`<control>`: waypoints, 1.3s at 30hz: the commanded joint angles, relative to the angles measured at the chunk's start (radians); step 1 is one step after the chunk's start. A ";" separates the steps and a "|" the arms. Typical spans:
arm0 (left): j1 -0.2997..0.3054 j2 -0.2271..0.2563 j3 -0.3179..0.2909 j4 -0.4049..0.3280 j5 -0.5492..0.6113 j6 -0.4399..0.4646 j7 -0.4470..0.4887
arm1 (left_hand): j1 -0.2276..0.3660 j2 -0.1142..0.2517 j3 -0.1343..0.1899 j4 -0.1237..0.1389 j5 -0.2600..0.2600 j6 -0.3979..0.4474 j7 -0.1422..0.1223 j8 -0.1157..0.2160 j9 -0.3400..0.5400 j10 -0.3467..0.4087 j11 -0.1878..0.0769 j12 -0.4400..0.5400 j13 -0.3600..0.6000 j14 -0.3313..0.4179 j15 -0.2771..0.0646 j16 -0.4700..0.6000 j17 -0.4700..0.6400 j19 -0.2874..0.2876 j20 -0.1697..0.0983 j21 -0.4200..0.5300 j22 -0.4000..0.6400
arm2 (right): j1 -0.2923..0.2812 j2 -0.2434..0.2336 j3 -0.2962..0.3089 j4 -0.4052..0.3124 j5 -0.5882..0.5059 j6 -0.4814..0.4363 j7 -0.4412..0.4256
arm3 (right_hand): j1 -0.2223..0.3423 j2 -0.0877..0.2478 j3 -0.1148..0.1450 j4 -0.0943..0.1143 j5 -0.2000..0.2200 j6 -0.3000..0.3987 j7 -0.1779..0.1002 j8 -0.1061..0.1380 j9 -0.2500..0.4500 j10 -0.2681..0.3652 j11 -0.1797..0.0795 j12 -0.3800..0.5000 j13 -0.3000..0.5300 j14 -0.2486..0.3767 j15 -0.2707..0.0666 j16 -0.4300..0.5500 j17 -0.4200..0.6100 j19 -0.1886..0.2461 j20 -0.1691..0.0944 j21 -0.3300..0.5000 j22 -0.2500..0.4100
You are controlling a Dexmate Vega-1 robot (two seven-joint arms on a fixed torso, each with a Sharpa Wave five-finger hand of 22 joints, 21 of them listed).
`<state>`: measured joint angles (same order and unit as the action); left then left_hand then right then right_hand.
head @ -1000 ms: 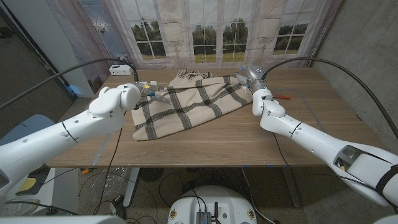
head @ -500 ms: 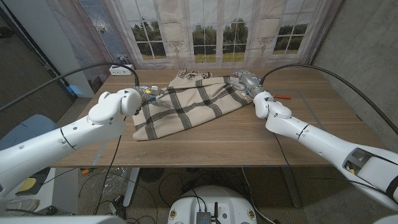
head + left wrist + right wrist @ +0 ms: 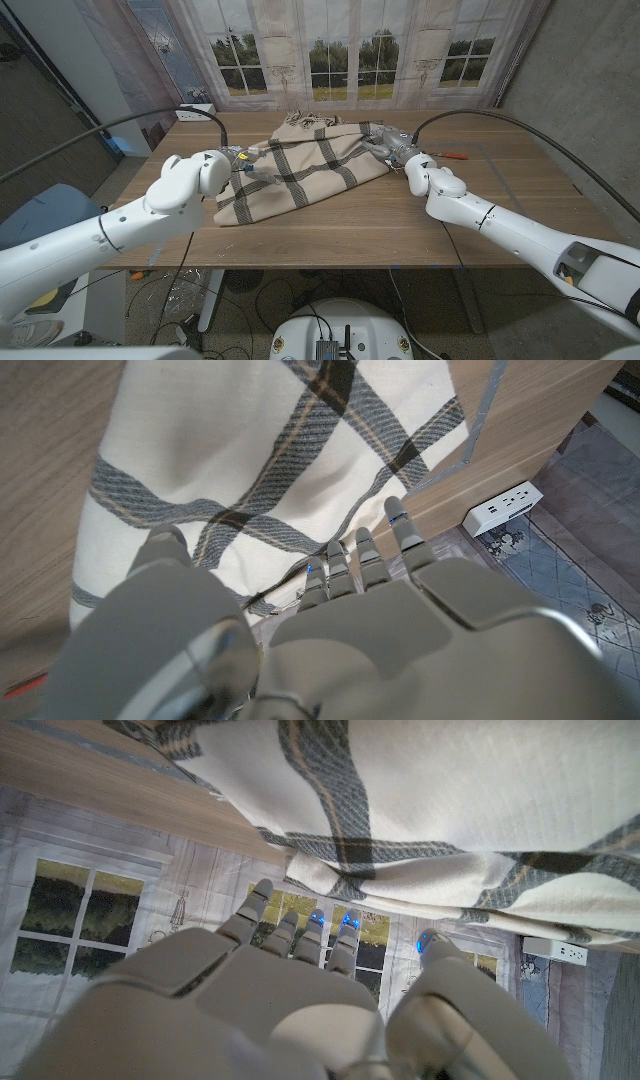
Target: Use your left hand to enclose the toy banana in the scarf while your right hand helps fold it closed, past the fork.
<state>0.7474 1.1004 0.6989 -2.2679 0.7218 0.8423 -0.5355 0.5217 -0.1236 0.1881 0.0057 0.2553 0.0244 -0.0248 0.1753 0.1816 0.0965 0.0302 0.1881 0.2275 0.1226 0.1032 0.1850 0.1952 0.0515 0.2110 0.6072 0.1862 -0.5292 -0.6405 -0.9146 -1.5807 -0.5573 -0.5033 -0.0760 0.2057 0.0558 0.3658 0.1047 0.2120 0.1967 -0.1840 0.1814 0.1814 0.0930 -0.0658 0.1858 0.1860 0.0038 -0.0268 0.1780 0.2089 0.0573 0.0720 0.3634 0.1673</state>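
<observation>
**Operator:** Fingers first. What is their state?

**Technician:** The left hand's fingers [image 3: 398, 525] reach out side by side to the scarf's [image 3: 310, 160] left hem. The right hand's fingers [image 3: 318, 935] are slightly curled at its right hem, thumb apart. Neither hand pinches cloth yet.

**Operator:** Where is the toy banana?

**Technician:** It can't be made out. It is most likely under the scarf, which lies loosely spread on the table [image 3: 350, 225] between the left hand [image 3: 240, 165] and the right hand [image 3: 395, 143].

**Operator:** How should the fold be done?

**Technician:** Confirm a grip on each hem before lifting. Carry the left edge over the middle, with the right hand pinning its side so the cloth does not slide. Keep the right arm off the small orange-handled item [image 3: 455, 155] beside it, possibly the fork.

**Operator:** Any markings?

**Technician:** None readable. The white power strip [image 3: 505, 505] shows sockets only, and the scarf carries a plain check.
</observation>
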 commanded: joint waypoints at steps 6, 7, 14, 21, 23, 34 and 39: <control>0.039 -0.016 0.054 -0.063 0.203 0.046 -0.143 | 0.018 -0.029 -0.017 -0.013 0.013 -0.007 -0.004 0.006 0.001 -0.012 0.005 0.008 0.000 -0.009 0.013 0.000 0.000 -0.011 0.002 -0.011 -0.001 | -0.001 0.019 -0.023 0.016 -0.035 -0.018 0.078 | 0.012 0.003 0.002 -0.012 0.003 0.009 0.008 0.006 0.001 0.007 0.011 0.009 0.000 0.015 -0.006 0.013 -0.008 0.002 0.008 -0.007 0.001; 0.036 -0.020 0.062 -0.063 0.230 0.049 -0.166 | 0.026 -0.033 -0.020 -0.019 0.016 -0.015 -0.004 0.005 0.001 -0.024 0.007 0.006 -0.001 -0.014 0.014 0.000 -0.001 -0.014 0.002 -0.015 -0.001 | -0.001 0.018 -0.023 0.017 -0.033 -0.012 0.078 | 0.012 0.004 0.002 -0.013 0.003 0.010 0.009 0.006 0.001 0.010 0.018 0.010 0.000 0.018 -0.005 0.014 -0.009 0.003 0.008 -0.009 0.001; 0.036 -0.074 0.100 -0.042 0.456 0.050 -0.351 | 0.070 -0.039 -0.031 -0.046 0.032 -0.056 0.001 0.003 0.001 -0.067 0.015 0.004 -0.004 -0.051 0.039 -0.002 -0.003 -0.030 0.003 -0.036 0.000 | -0.007 0.024 -0.021 0.026 -0.024 0.000 0.078 | 0.011 0.004 0.002 -0.015 0.002 0.011 0.012 0.007 0.001 0.018 0.022 0.013 0.001 0.027 -0.002 0.017 -0.013 0.004 0.014 -0.014 0.001; 0.077 -0.158 0.080 0.017 0.695 -0.019 -0.498 | 0.099 -0.034 -0.038 -0.062 0.044 -0.092 0.007 0.001 0.001 -0.107 0.017 0.002 -0.006 -0.072 0.047 -0.001 -0.004 -0.035 0.004 -0.049 0.001 | -0.009 0.027 -0.020 0.034 -0.015 0.014 0.078 | 0.010 0.006 0.002 -0.017 0.001 0.013 0.019 0.008 0.001 0.022 0.027 0.013 0.001 0.031 -0.002 0.018 -0.016 0.006 0.016 -0.018 0.001; 0.093 -0.182 0.056 0.029 0.708 -0.051 -0.511 | 0.104 -0.032 -0.039 -0.064 0.046 -0.098 0.007 0.001 0.001 -0.114 0.019 0.002 -0.006 -0.078 0.049 -0.002 -0.005 -0.035 0.004 -0.051 0.001 | -0.011 0.030 -0.018 0.036 -0.013 0.013 0.075 | 0.011 0.006 0.002 -0.018 0.001 0.014 0.020 0.008 0.002 0.023 0.027 0.014 0.001 0.033 -0.003 0.019 -0.017 0.006 0.016 -0.019 0.001; 0.156 -0.298 -0.013 0.106 0.841 -0.202 -0.542 | 0.140 -0.001 -0.032 -0.075 0.060 -0.126 0.002 0.005 0.002 -0.133 0.006 0.008 -0.008 -0.085 0.048 0.004 -0.006 -0.027 0.003 -0.059 0.003 | -0.005 0.035 -0.019 0.056 -0.001 0.028 0.075 | 0.010 0.007 0.002 -0.022 0.000 0.017 0.025 0.009 0.002 0.030 0.030 0.015 0.001 0.038 -0.001 0.019 -0.021 0.007 0.020 -0.027 0.002; 0.173 -0.336 -0.041 0.146 0.864 -0.240 -0.528 | 0.166 0.025 -0.020 -0.082 0.069 -0.120 0.006 0.012 0.002 -0.127 0.003 0.016 -0.009 -0.072 0.044 0.011 -0.006 -0.014 0.002 -0.059 0.003 | 0.000 0.038 -0.020 0.067 0.003 0.036 0.075 | 0.009 0.007 0.002 -0.023 0.000 0.019 0.027 0.009 0.002 0.030 0.030 0.014 0.002 0.039 -0.001 0.019 -0.022 0.007 0.022 -0.031 0.002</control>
<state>0.8737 0.8569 0.7137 -2.1962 1.4847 0.7023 -1.0444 0.6709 -0.1107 0.1572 -0.0709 0.3113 -0.0936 -0.0213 0.1753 0.1817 -0.0301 0.0360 0.1928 0.2183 0.0404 0.1472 0.1889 0.1859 0.0248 0.2089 0.5536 0.1863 -0.5370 -0.6083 -0.9347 -1.5336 -0.5646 -0.4850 -0.0005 0.2123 0.0623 0.3660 0.0882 0.2119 0.2106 -0.1623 0.1852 0.1817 0.1163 -0.0353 0.1965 0.1863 0.0324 -0.0304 0.1934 0.1857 0.0644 0.0860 0.3397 0.1675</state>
